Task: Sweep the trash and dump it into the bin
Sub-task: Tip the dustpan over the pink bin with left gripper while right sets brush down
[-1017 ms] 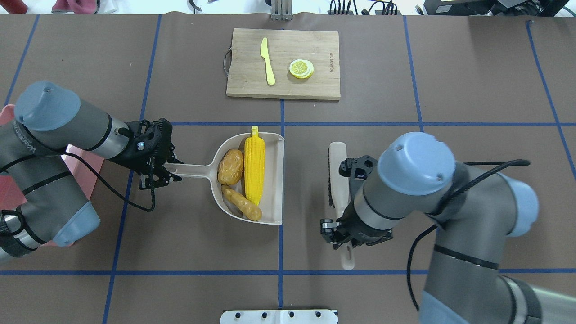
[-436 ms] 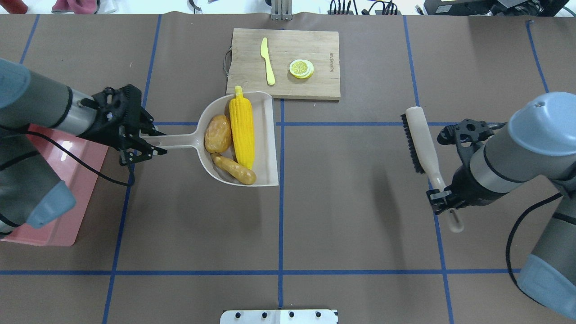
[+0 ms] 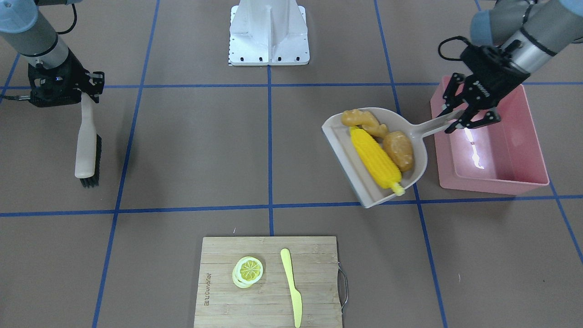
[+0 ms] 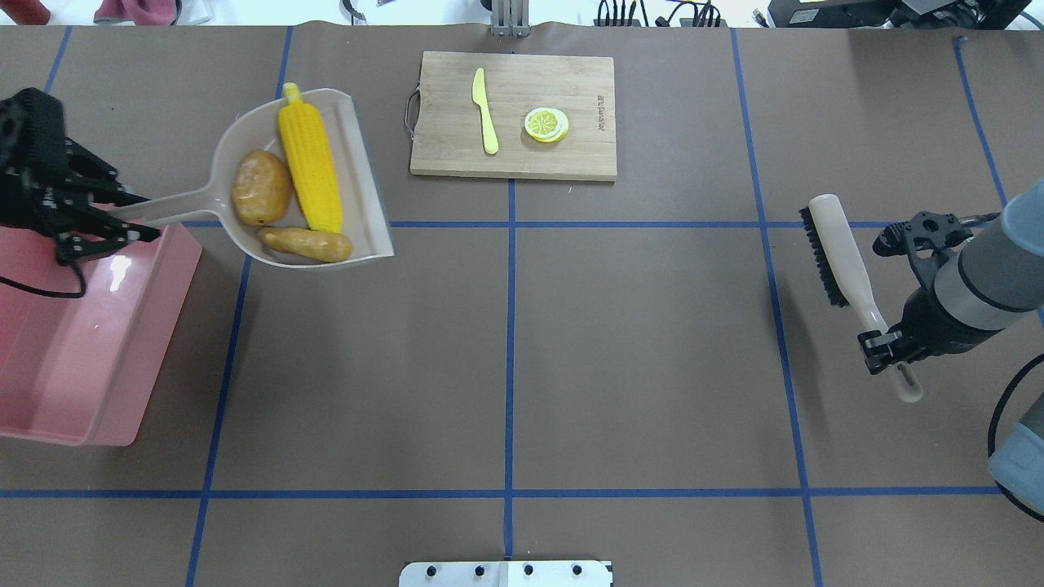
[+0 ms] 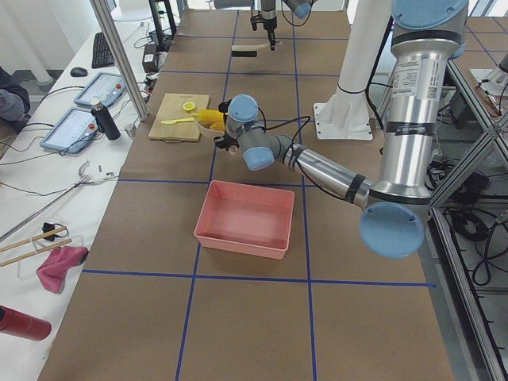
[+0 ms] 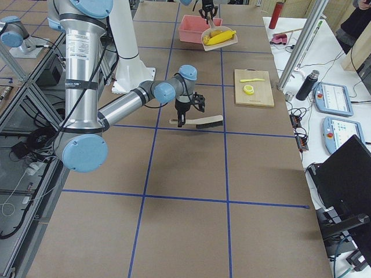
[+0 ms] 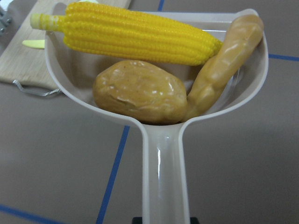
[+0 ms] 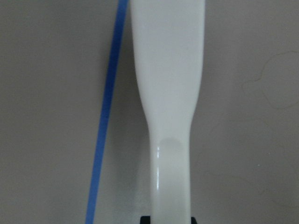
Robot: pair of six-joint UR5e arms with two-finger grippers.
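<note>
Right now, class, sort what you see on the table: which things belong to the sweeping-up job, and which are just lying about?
Part of the job: corn, potato, ginger piece, the dustpan holding them, pink bin, brush.

Just lying about: cutting board, lemon slice, plastic knife.

Three toy foods (corn point(image 4: 310, 167), ginger point(image 4: 306, 243), potato point(image 4: 261, 187)); one dustpan point(image 4: 360, 187); one bin point(image 4: 65, 359); one brush point(image 4: 840, 244); one board point(image 4: 522, 159)

Opposed overhead and front views over one shared table point(image 4: 652, 367)
</note>
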